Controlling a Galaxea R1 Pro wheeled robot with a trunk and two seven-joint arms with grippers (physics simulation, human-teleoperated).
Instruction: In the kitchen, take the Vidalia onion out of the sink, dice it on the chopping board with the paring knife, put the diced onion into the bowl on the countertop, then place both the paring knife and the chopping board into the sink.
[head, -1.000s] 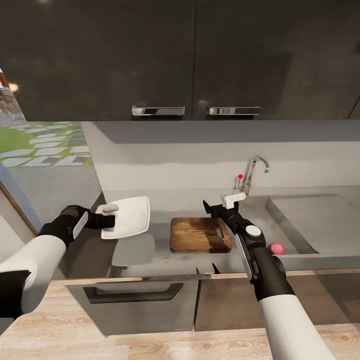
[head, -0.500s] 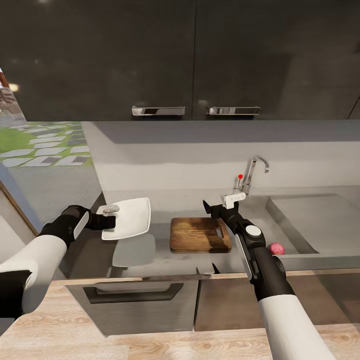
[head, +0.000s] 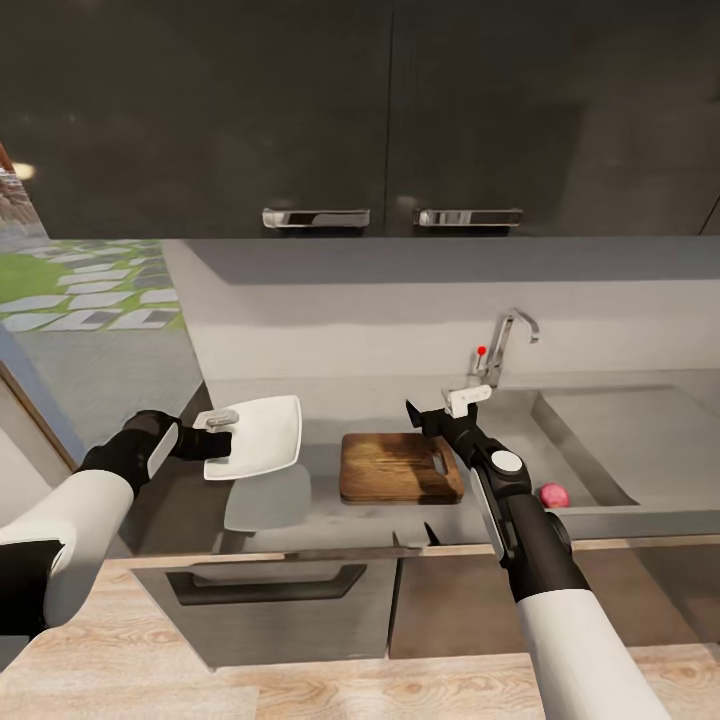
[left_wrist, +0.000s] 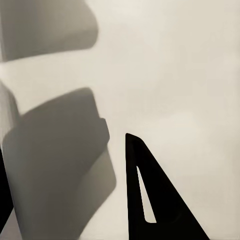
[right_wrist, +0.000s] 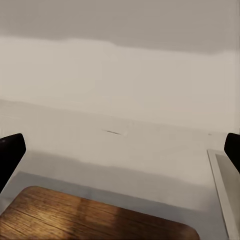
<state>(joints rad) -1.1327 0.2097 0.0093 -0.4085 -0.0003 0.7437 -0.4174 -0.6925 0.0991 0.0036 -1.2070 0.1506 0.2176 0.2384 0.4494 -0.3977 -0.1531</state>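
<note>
Onion sits in the sink, against the basin's near wall by its near-left corner. Head view: small, round, pinkish. My guess is firm, light and smooth-skinned, so it will roll; take it across the widest part from above with a wide jaw. Right gripper hovers over the far-right corner of the chopping board, jaws spread, nothing between them. Onion is well apart from it, nearer the robot and off to the right, past the sink's left rim. Left gripper is clamped on the left rim of the bowl, which it holds lifted over the left part of the countertop, with its shadow below. A dark knife tip pokes up at the worktop's front edge; I read it as the paring knife, with most of it hard to make out.

Left wrist view: white bowl surface up close, one dark finger lying across it.

Right wrist view: both fingertips at the frame sides, wide apart. Board's far edge below, bare countertop and wall beyond, sink's rim at one side.
</note>
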